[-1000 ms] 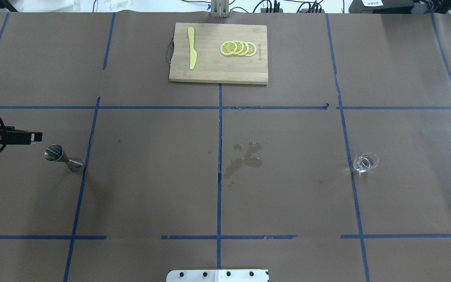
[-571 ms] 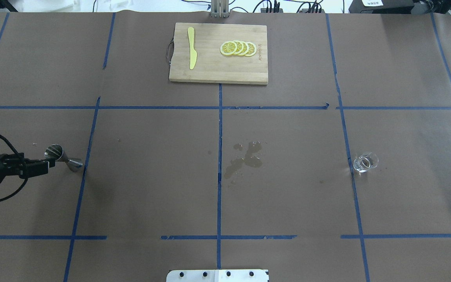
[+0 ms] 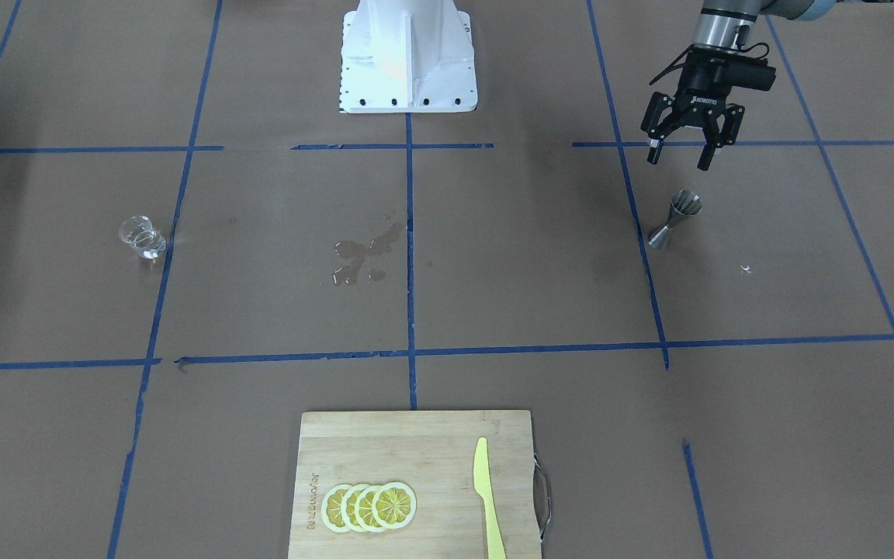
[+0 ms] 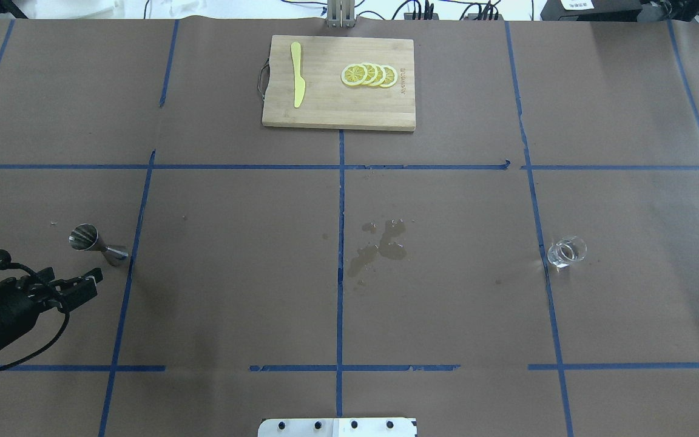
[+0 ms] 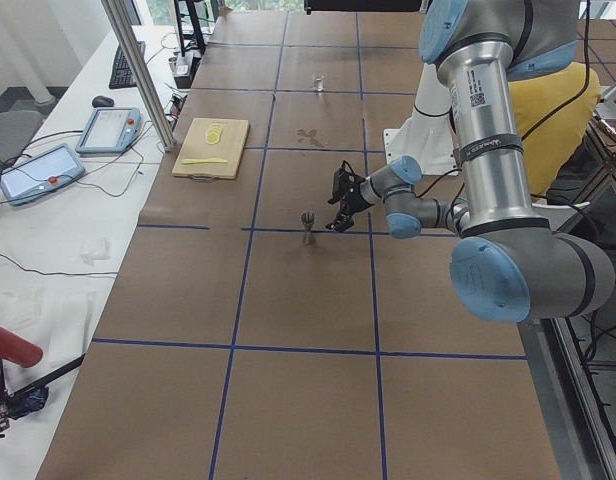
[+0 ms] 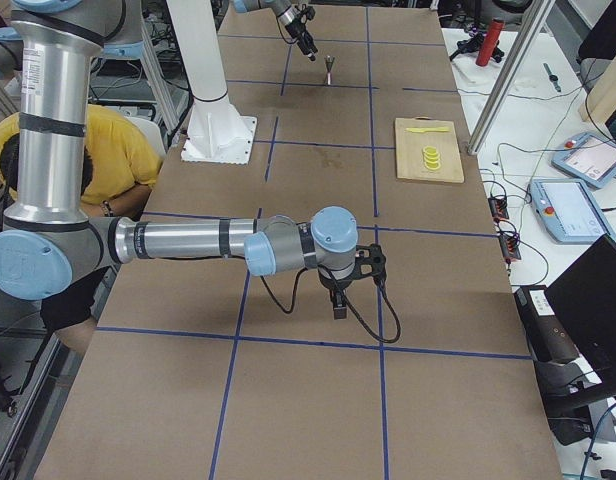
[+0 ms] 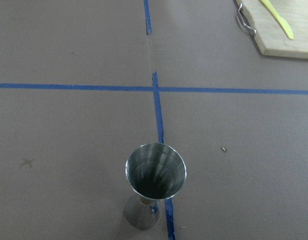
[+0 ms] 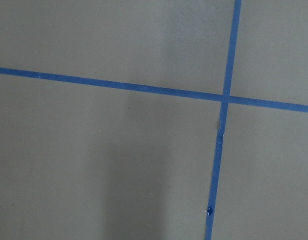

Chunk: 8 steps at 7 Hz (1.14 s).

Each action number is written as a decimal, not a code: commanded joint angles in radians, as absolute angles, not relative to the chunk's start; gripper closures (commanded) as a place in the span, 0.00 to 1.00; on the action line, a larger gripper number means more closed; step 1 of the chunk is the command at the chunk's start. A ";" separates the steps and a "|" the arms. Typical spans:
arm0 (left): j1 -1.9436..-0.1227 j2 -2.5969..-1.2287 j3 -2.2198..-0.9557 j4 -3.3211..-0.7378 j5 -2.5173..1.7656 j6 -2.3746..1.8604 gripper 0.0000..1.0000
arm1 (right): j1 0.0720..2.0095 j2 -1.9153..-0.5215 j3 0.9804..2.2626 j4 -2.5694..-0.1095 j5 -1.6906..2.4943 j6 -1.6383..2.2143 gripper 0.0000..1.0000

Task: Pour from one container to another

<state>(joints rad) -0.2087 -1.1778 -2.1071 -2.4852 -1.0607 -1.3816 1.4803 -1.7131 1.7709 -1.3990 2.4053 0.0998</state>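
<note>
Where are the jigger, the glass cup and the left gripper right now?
jigger (image 4: 99, 245): overhead exterior view, on its narrow waist.
glass cup (image 4: 566, 251): overhead exterior view, on its clear body.
left gripper (image 3: 678, 161): exterior front-facing view, midway between its open jaws.

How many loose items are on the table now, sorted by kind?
glass cup: 1
jigger: 1
cutting board: 1
yellow knife: 1
lemon slices: 4
Total: 8
</note>
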 commanded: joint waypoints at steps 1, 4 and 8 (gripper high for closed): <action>-0.100 -1.183 -2.062 -2.484 -0.854 -1.417 0.05 | 1.480 -1.710 1.769 -1.399 2.404 0.100 0.00; -0.087 -1.216 -1.970 -2.484 -0.735 -1.414 0.04 | 1.480 -1.709 1.764 -1.397 2.405 0.098 0.00; -0.071 -1.299 -1.865 -2.500 -0.609 -1.414 0.01 | 1.480 -1.704 1.764 -1.397 2.402 0.098 0.00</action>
<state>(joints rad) -0.0774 -1.2805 -1.8797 -2.4991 -0.6317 -1.4155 1.4803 -1.7047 1.7640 -1.3975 2.4028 0.0969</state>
